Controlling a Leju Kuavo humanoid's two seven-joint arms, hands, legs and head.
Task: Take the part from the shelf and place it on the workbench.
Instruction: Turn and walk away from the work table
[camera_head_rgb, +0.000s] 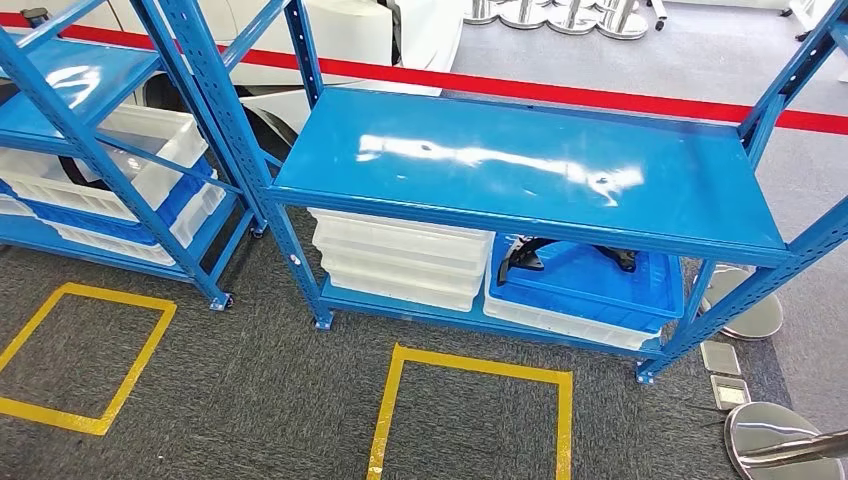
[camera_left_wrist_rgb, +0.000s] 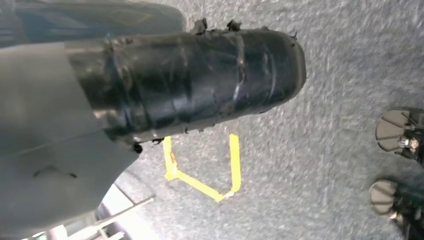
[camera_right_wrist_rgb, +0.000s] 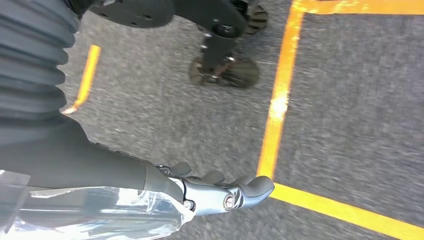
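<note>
A black part (camera_head_rgb: 545, 252) lies in the blue bin (camera_head_rgb: 590, 285) at the blue shelf's (camera_head_rgb: 520, 165) lower right end, while the right hand (camera_right_wrist_rgb: 220, 192) hangs over carpet holding nothing, and the left hand's (camera_left_wrist_rgb: 190, 82) grasp cannot be told.

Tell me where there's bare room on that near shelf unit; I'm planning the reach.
The top board lies bare between its blue uprights. Below it is crowded: stacked white bins on the left, a blue bin holding a black part on the right, close under the board.

Bright overhead light, white glare on blue shelf top (camera_head_rgb: 520, 165), wrist views motion-blurred
</note>
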